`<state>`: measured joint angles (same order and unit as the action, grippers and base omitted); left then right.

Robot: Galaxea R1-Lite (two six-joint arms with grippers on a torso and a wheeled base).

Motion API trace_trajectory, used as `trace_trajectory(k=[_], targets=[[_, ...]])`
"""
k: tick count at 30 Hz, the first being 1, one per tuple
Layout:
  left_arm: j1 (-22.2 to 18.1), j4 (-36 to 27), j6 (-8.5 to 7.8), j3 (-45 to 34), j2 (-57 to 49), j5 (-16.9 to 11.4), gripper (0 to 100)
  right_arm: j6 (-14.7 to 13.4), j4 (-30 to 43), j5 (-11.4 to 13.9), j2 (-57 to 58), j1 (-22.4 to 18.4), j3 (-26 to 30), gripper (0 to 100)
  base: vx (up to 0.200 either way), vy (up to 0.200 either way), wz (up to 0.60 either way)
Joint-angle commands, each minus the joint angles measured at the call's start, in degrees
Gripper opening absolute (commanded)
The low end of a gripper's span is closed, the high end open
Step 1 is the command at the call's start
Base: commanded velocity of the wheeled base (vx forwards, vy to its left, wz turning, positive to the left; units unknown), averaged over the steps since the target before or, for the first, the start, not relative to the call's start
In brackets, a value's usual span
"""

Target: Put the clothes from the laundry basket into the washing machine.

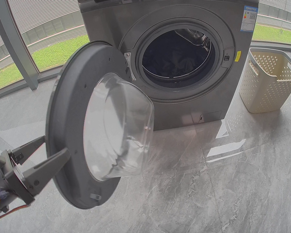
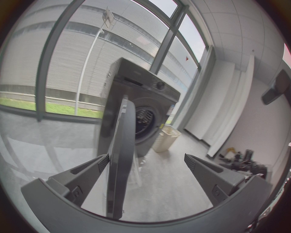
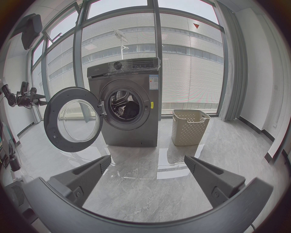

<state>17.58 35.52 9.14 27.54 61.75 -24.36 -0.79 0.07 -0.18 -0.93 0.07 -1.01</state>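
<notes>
The grey washing machine (image 1: 188,108) stands ahead with its round door (image 1: 72,134) swung wide open to the left. Dark clothes (image 1: 176,59) lie inside the drum, as the right wrist view also shows the clothes (image 3: 130,109). A cream laundry basket (image 1: 262,93) sits on the floor to the machine's right, and no clothes show in it. My left gripper (image 1: 55,145) is open at the door's outer edge. In the left wrist view the door (image 2: 121,145) rim stands between the left gripper (image 2: 146,157) fingers. My right gripper (image 3: 147,159) is open, low and well back from the machine.
Glass window walls with a grey pillar (image 1: 14,45) run behind the machine. Grey marble floor (image 1: 201,193) lies open in front of the machine and the basket. Some equipment (image 2: 242,160) lies on the floor by the wall on the right.
</notes>
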Motion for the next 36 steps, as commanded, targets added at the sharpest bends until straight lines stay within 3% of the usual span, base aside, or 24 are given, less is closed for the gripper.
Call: trace_trajectory(k=[1, 5, 8, 11, 12, 14, 16, 18, 25, 26, 29, 30, 36], targets=[[5.7, -2.8, 3.07, 0.4, -4.9, 0.6, 100, 0.0, 0.0, 0.0, 0.9, 0.0, 0.9, 100, 0.0, 0.0, 0.0], [2.8, -3.4, 3.25, 1.9, -4.0, 0.7, 100, 0.0, 0.0, 0.0, 0.9, 0.0, 0.9, 100, 0.0, 0.0, 0.0], [-2.8, -2.9, 2.9, 3.4, -0.7, 0.8, 100, 0.0, 0.0, 0.0, 0.9, 0.0, 0.9, 100, 0.0, 0.0, 0.0], [-4.8, -2.7, 1.84, 4.1, 1.7, 1.3, 100, 0.0, 0.0, 0.0, 0.9, 0.0, 0.9, 100, 0.0, 0.0, 0.0], [-5.0, -2.7, 0.0, 4.6, 3.9, 2.7, 100, 0.0, 0.0, 0.0, 0.9, 0.0, 0.9, 100, 0.0, 0.0, 0.0], [-4.8, -2.6, -1.14, 4.9, 5.5, 3.7, 100, 0.0, 0.0, 0.0, 0.9, 0.0, 0.9, 100, 0.0, 0.0, 0.0], [-3.9, -2.6, -3.52, 5.8, 9.2, 5.4, 100, 0.0, 0.0, -0.1, 0.9, 0.0, 0.9, 100, 0.0, 0.0, 0.0], [-1.8, -2.5, -4.05, 6.7, 11.2, 5.5, 100, 0.0, 0.0, 0.0, 0.9, 0.0, 0.9, 100, 0.0, 0.0, 0.0], [5.4, -2.6, -3.78, 12.0, 17.0, 7.5, 100, 0.0, 0.0, 0.0, 0.9, 0.0, 0.9, 100, 0.0, 0.0, 0.0], [8.2, -2.5, -3.78, 14.0, 19.5, 9.7, 100, 0.0, 0.0, 0.0, 0.9, 0.0, 0.9, 100, 0.0, 0.0, 0.0], [8.5, -2.5, -3.78, 14.3, 19.9, 9.9, 100, 0.0, 0.0, 0.0, 0.9, 0.0, 0.9, 100, 0.0, 0.0, 0.0], [12.4, -1.2, -3.52, 18.1, 24.1, 11.4, 100, 0.0, 0.0, -0.1, 0.9, 0.0, 0.9, 100, 0.0, 0.0, 0.0], [16.4, 3.3, -2.64, 26.4, 33.1, 15.1, 100, 0.0, 0.0, 0.0, 0.9, 0.0, 0.9, 100, 0.0, 0.0, 0.0]])
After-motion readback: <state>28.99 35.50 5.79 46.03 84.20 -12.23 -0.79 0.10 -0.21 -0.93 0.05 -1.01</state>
